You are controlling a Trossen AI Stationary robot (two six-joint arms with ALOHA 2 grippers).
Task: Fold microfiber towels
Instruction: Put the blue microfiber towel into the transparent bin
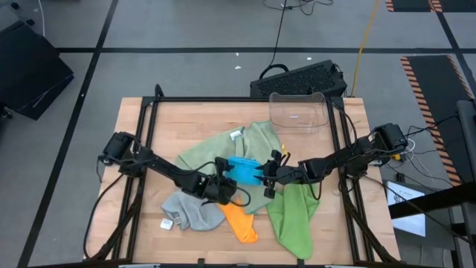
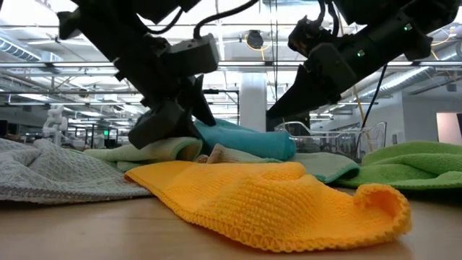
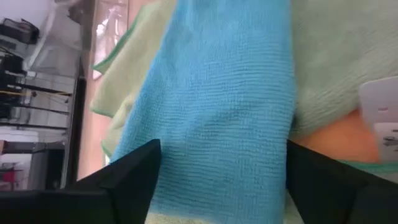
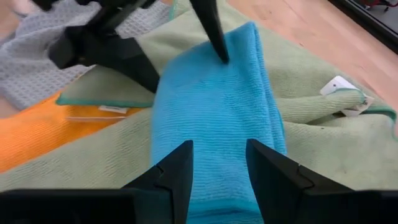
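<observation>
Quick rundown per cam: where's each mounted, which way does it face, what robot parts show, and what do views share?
High: overhead, facing straight down; both arms, left gripper, right gripper at the bright blue microfiber towel.
Low: table height, facing level across; both arms descend behind the orange knitted towel.
Left wrist: on left arm, facing past its open fingers onto the blue towel.
Right wrist: on right arm, past its open fingers.
Shared: the blue towel appears in all four.

both arms are dark, almost black, with thin jointed links and black cables along them. the left gripper [image 3: 217, 180] and right gripper [image 4: 217, 168] have flat, angular, matte black fingers.
</observation>
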